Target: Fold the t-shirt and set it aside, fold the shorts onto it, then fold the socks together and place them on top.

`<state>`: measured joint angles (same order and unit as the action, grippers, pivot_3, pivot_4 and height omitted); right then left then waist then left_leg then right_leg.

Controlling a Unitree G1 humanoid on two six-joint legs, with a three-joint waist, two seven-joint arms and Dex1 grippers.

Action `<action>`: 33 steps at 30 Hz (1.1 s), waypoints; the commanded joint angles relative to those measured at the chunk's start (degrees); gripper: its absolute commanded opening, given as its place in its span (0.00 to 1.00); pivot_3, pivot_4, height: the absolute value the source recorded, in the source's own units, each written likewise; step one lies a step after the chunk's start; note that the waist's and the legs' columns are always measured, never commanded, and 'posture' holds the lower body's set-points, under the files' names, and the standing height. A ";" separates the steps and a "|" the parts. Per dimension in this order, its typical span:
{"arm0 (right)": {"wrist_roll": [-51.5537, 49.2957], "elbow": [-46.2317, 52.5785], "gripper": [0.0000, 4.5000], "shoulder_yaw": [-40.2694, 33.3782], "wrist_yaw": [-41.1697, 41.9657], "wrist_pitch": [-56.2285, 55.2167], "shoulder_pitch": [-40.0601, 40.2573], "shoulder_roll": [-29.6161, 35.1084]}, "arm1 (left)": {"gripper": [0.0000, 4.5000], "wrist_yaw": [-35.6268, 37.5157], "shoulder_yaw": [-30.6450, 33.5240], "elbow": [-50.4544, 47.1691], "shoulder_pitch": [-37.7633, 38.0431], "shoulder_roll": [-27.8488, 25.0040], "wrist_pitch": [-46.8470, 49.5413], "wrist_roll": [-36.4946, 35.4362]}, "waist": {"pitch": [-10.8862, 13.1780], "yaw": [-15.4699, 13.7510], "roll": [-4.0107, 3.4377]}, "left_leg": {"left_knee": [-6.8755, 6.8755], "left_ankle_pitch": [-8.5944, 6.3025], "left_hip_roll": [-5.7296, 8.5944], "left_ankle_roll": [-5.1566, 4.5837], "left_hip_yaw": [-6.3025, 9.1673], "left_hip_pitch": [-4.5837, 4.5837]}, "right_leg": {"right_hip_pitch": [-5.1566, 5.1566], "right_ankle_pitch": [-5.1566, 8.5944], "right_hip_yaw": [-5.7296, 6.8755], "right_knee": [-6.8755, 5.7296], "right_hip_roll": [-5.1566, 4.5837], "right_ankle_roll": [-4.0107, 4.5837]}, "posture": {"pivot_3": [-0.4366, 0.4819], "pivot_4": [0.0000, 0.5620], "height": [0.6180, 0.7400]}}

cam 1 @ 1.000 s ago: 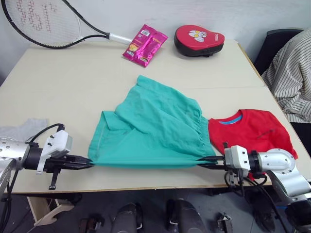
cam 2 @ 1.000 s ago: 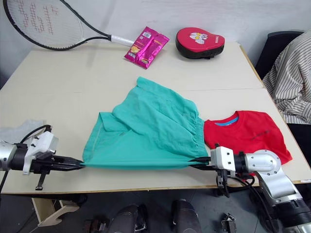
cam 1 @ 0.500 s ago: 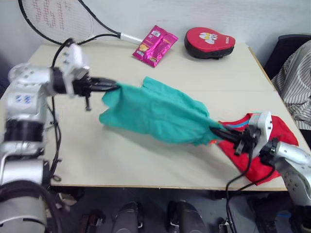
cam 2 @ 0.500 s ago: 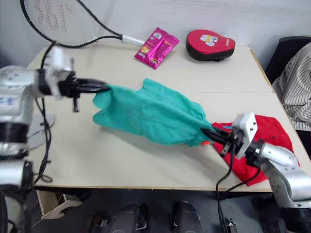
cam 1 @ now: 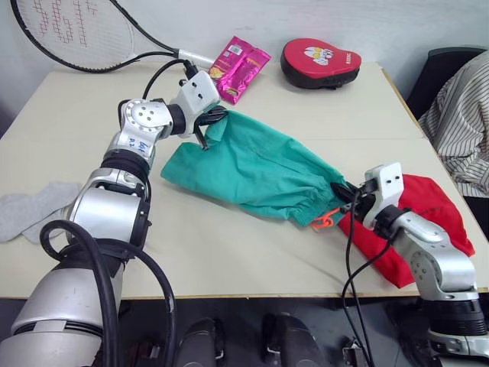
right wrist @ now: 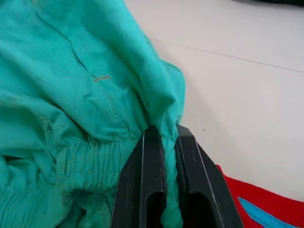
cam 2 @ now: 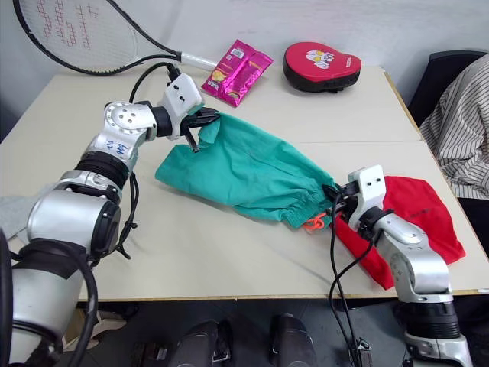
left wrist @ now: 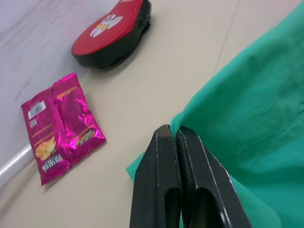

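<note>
The teal-green shorts [cam 1: 252, 172] lie bunched across the table's middle, doubled over on themselves. My left gripper [cam 1: 217, 115] is shut on their far corner, near the snack packets, with the cloth pinched between its fingers [left wrist: 167, 156]. At the shorts' right end, my right gripper [cam 1: 343, 196] is shut on the gathered waist, cloth caught between its fingers [right wrist: 153, 156]. An orange drawstring tip [cam 1: 324, 222] hangs out by that gripper. The red t-shirt [cam 2: 422, 208] lies folded at the right, partly under my right arm. The grey socks [cam 1: 30, 211] lie at the table's left edge.
A tennis racket [cam 1: 61, 30], pink snack packets [cam 1: 238, 66] and a red padded mitt [cam 1: 318, 61] lie along the back of the table [cam 1: 229, 252]. A person in a striped shirt [cam 1: 462, 115] sits by a black chair at the right.
My left gripper carried its end of the shorts' near edge up and over to the far side, doubling the shorts. My left gripper rose and moved near the snack packets. My right gripper shifted less than the left.
</note>
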<state>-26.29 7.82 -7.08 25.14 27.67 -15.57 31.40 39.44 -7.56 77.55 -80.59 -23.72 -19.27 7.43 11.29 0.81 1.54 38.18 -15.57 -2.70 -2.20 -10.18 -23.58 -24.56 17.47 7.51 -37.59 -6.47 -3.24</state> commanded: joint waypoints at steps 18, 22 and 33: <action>7.27 19.08 1.00 5.18 17.24 -14.39 9.46 9.23 | 0.90 35.29 14.05 -9.33 11.99 -12.70 -11.09 -11.91 | -0.01 1.15 -0.02 | -0.10 0.02 -0.05 0.15 -0.11 0.29 | 0.13 0.07 -0.01 -0.05 0.30 0.03 | 0.48 0.27 1.00; 17.55 20.16 1.00 12.09 11.69 -14.31 11.15 7.17 | 0.90 41.00 13.04 -16.89 22.61 -14.70 -12.12 -13.13 | -0.01 1.09 -0.01 | -0.02 0.03 -0.08 0.16 -0.15 0.29 | 0.08 0.07 -0.09 -0.20 0.08 0.05 | 0.48 0.27 1.00; 34.32 11.78 0.86 18.05 5.70 -14.08 7.29 6.12 | 0.90 17.79 2.54 -14.04 24.46 -9.38 -16.74 2.32 | -0.08 -0.61 0.12 | 0.13 -0.08 0.08 -0.05 0.04 0.16 | 0.14 -0.01 -0.09 -0.16 -0.14 -0.05 | 0.48 0.27 1.00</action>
<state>6.18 19.93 11.00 31.86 13.88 -7.59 37.83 60.49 -3.71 62.64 -54.00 -33.47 -34.92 7.52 11.21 0.19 1.66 38.31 -15.64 -2.63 -2.25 -10.14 -23.42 -24.42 17.46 7.44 -37.75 -6.59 -3.29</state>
